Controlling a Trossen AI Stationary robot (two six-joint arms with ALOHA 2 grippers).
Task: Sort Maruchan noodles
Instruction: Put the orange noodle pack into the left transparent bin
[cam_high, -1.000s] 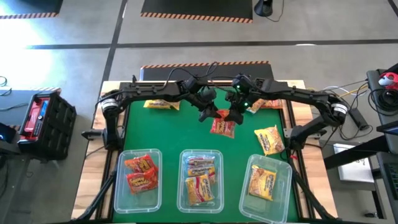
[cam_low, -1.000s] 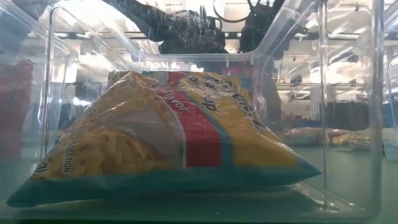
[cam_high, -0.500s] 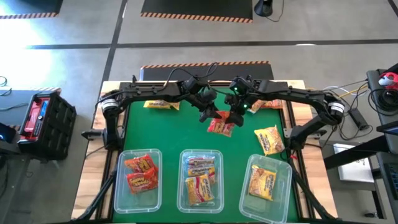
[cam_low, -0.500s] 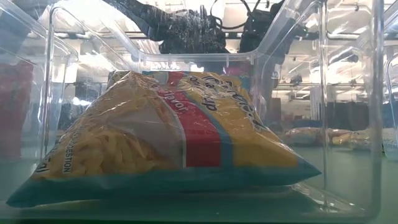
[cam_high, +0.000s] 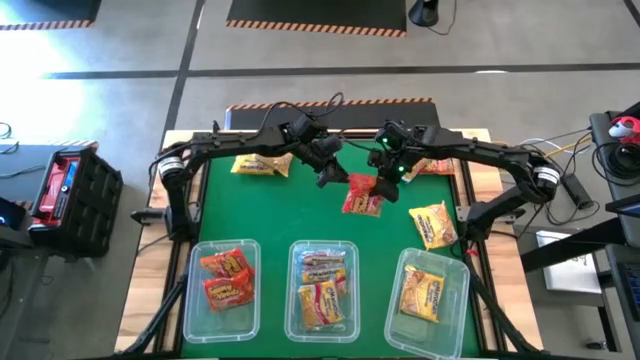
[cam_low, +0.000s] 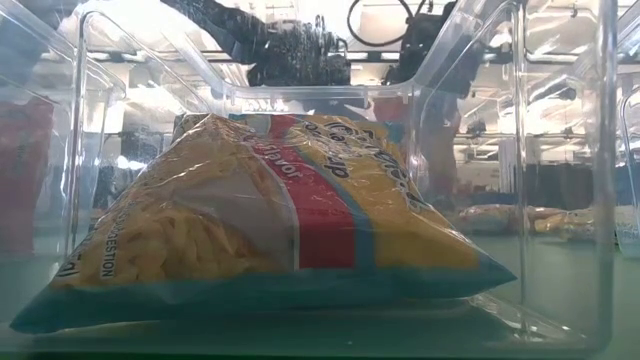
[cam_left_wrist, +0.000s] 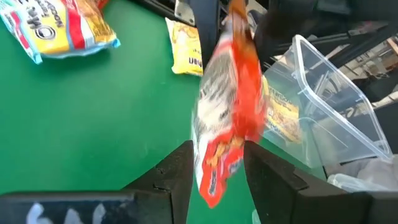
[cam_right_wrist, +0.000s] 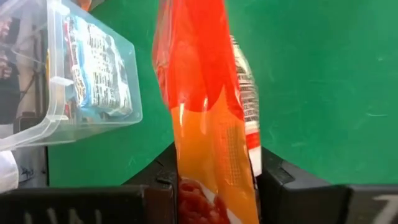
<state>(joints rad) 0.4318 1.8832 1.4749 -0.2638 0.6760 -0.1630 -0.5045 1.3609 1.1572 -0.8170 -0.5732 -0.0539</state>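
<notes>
At counter level, a clear tub wall (cam_low: 500, 150) filled the low view; both arms showed only as dark blurs through the plastic, and one yellow packet (cam_low: 270, 230) with a red band lay inside. Under the right arm, at the far right of the counter, one packet (cam_high: 436, 166) was partly covered, its colours unclear. Print on most wrappers was too small to read from above.

Surface: green counter (cam_high: 270, 215) with a wooden border. Along its near edge stood three tubs: left tub (cam_high: 190, 290) with red packets, middle tub (cam_high: 293, 290) with yellow-pink packets, right tub (cam_high: 455, 300) with a yellow packet. Loose on the green: one yellow packet (cam_high: 262, 165) far left, another (cam_high: 432, 223) just beyond the right tub.

Room: grey floor (cam_high: 300, 50), hazard-striped strip (cam_high: 330, 103) at the counter's far edge, black crate (cam_high: 68, 190) to the left.

Right end effector (cam_right_wrist: 216, 155): fingers pressed on both faces of a red packet (cam_high: 363, 196), pinching it on edge above mid-counter.

Left end effector (cam_left_wrist: 217, 148): just beside the same packet, fingers slightly spread, the packet's end hanging between them; contact could not be told.
</notes>
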